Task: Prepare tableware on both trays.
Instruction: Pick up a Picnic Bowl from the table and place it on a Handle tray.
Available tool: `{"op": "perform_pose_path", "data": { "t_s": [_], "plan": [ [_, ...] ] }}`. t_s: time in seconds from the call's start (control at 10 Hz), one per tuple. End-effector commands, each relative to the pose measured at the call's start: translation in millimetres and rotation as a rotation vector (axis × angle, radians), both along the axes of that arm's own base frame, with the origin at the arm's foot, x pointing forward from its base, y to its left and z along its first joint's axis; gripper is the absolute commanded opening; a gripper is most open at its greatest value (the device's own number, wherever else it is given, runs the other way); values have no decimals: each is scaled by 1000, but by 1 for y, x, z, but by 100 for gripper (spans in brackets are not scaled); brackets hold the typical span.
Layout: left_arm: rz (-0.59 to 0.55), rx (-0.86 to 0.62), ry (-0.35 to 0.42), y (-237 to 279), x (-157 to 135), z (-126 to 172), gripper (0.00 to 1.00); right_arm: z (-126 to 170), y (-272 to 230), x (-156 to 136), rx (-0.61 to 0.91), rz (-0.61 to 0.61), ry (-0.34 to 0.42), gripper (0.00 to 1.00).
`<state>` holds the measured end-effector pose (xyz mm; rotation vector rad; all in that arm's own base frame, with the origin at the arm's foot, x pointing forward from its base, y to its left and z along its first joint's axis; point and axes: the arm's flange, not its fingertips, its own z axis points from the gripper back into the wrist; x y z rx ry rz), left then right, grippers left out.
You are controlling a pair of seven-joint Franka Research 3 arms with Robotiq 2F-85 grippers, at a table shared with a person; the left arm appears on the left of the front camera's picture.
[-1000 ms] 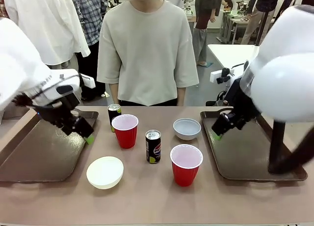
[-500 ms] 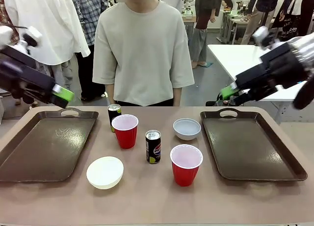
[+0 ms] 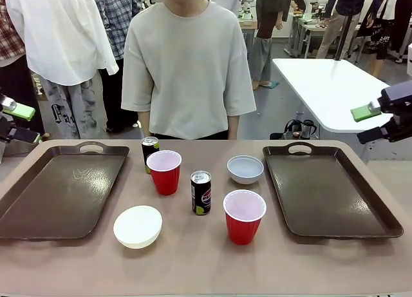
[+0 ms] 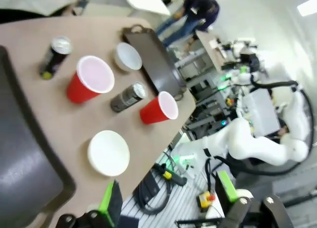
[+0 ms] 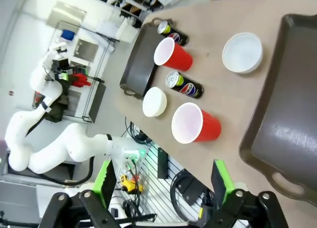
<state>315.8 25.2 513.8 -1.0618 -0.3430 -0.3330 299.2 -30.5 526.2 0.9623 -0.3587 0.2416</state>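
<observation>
Glossy plastic trays (image 3: 58, 194), matt tabletop (image 3: 206, 261), metal cans (image 3: 201, 192)

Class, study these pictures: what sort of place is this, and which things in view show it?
Most likely a robotics lab: a white robot arm stands beside the brown table, cables lie on the floor, and a white worktable and onlookers fill the background.

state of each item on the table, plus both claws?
left tray, empty
right tray, empty
far red cup, upright, empty
near red cup, upright, empty
cream bowl, upright, empty
grey bowl, upright, empty
far can, upright
near can, upright
left claw, open, empty
right claw, open, empty
</observation>
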Motion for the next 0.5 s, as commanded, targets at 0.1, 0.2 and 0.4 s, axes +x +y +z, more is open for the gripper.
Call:
{"op": "perform_pose_path", "data": {
  "t_s": [0.1,0.2,0.4],
  "plan": [
    [0,0,0,0,0,0,100,0,0,0,0,0,0,100],
    [0,0,0,0,0,0,100,0,0,0,0,0,0,100],
    [0,0,0,0,0,0,100,0,0,0,0,0,0,100]
  ]
}}
